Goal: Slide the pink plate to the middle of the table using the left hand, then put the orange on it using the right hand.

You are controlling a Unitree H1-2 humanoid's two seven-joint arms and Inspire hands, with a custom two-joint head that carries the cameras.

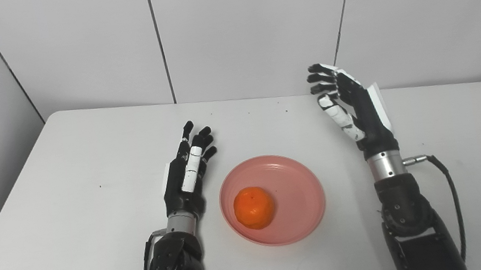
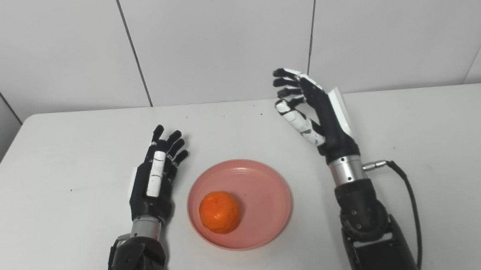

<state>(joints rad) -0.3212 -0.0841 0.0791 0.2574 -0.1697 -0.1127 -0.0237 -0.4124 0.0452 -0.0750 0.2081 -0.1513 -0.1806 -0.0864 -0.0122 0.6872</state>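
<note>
Orange (image 1: 254, 208) on pink plate (image 1: 295, 179); left robot hand (image 1: 187, 174) and right robot hand (image 1: 350, 104) empty, fingers spread.

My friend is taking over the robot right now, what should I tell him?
Left robot hand: open, holding nothing, just left of the pink plate.
Right robot hand: open, raised, to the right of and behind the plate.
Orange: sitting in the plate, toward its left side.
Plate: near the table's middle.
Done: both steps look finished.
Left: nothing obvious.
</note>
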